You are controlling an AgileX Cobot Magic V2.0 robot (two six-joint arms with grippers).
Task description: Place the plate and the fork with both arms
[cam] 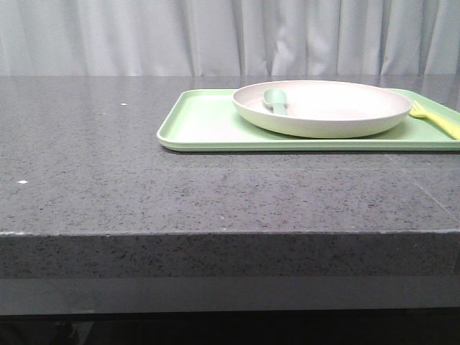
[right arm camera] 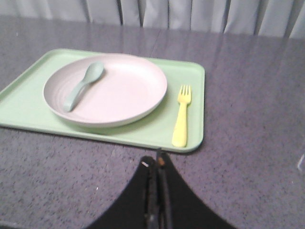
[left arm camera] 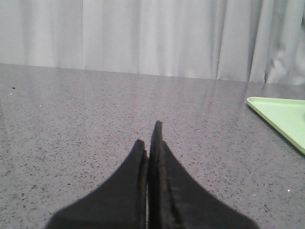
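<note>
Low, both grippers, left (left arm camera: 148,138) and right (right arm camera: 157,162), hover closed above table (cam: 144,180).

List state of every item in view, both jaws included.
plate: upright on the tray, holding the spoon
spoon: lying inside the plate
fork: flat on the tray beside the plate, not touching it
tray: flat on the table
left gripper: jaws shut, empty
right gripper: jaws shut, empty, short of the tray
</note>
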